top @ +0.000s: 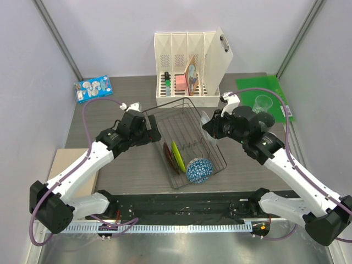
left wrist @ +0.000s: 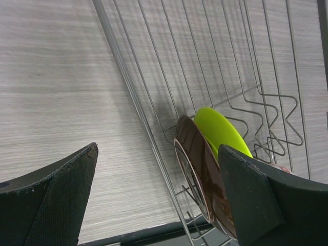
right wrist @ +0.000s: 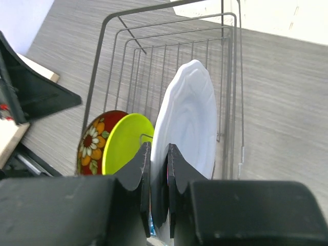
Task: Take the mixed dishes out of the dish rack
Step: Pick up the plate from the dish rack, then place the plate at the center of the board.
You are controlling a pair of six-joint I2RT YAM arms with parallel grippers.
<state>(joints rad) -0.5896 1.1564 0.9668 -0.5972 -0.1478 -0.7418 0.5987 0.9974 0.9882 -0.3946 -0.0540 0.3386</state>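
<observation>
The dish rack (top: 190,129) is a dark wire basket at the table's middle. My right gripper (top: 210,124) is shut on the white plate (right wrist: 187,123) and holds it upright on edge over the rack's right side; the plate's rim also shows in the top view (top: 204,117). The lime-green plate (top: 176,153) and the red floral plate (top: 169,157) stand in the rack's prongs. The blue patterned bowl (top: 199,170) lies at the rack's near corner. My left gripper (top: 154,132) is open and empty at the rack's left rim, above both plates (left wrist: 220,130). A clear glass (top: 263,103) stands at the right.
A cream slotted file holder (top: 190,66) with small items stands behind the rack. A green mat (top: 250,85) lies at the back right under the glass. A blue packet (top: 92,89) is at the back left. A wooden board (top: 65,165) lies at the left edge.
</observation>
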